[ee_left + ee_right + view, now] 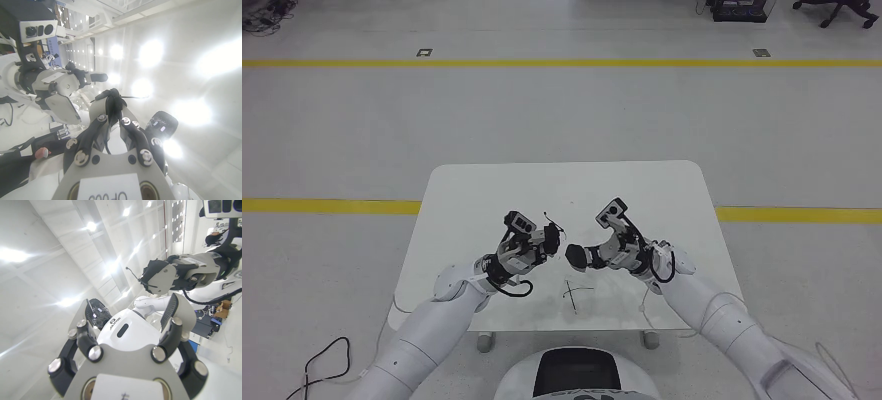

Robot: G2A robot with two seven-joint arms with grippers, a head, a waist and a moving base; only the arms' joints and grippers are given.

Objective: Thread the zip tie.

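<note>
The zip tie is thin and black. My left gripper is shut on it, and a short end sticks out sideways past the fingertips while the strap runs back between the fingers. In the top view both arms hover over the white table, with the left gripper and the right gripper tip to tip, a small gap between them. My right gripper is open with nothing between its ribbed pads. Just beyond it the zip tie pokes out of the left gripper.
A small black cross mark lies on the table near the front edge, below the grippers. Grey floor with yellow lines surrounds the table.
</note>
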